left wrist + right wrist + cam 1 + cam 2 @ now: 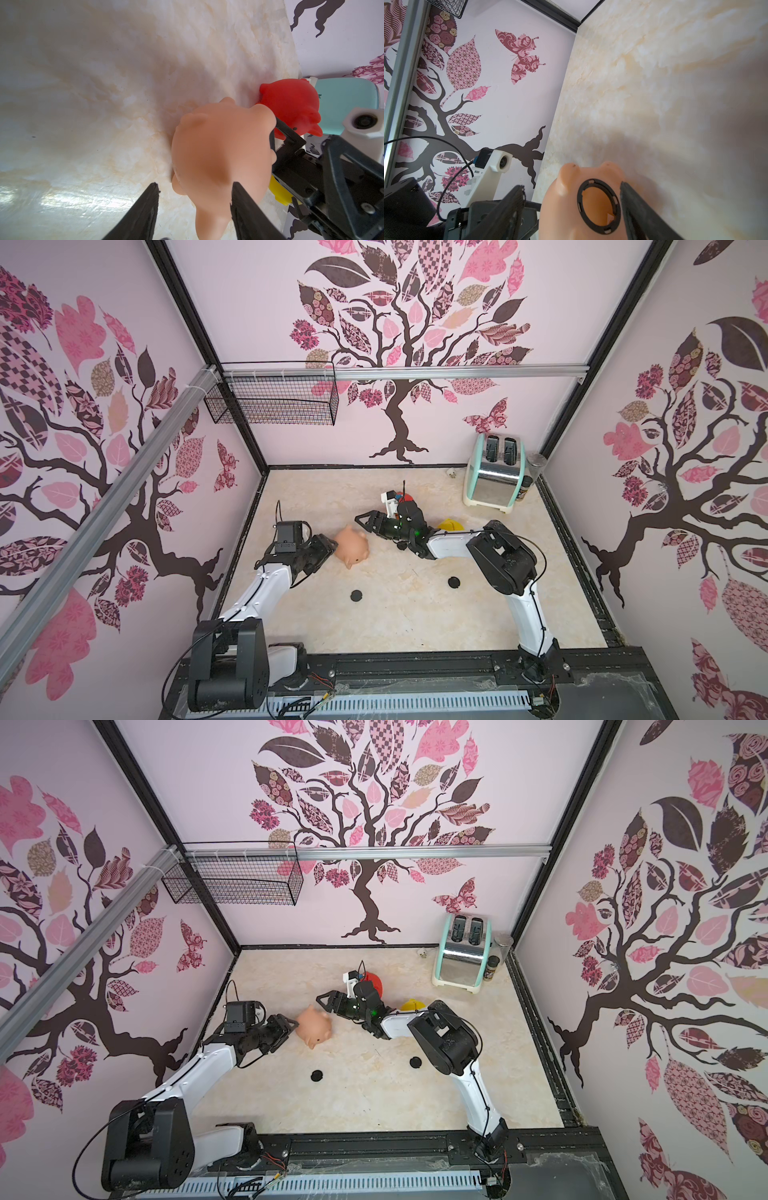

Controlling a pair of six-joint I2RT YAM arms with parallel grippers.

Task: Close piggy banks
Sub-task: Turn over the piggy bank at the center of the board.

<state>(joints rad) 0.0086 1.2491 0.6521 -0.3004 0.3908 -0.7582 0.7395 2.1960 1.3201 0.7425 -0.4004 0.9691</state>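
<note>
Three pigs on the table (415, 614): pink pig (352, 546) on its side at centre, long axis roughly 11-to-5 o'clock, snout toward 5; red pig (375, 982) and yellow pig (451, 525) at its 1 and 3 o'clock, partly hidden. Your left gripper (329, 546) sits at its 9 o'clock, jaws spread about the head end, not pinching; your right gripper (360, 524), at 2 o'clock, spread and empty, looks straight into the open belly hole (599, 205). Two plugs (356, 595) (453, 582) lie loose at 6 and 4 o'clock; the hole faces right, so that gripper looks better placed to seat one.
</note>
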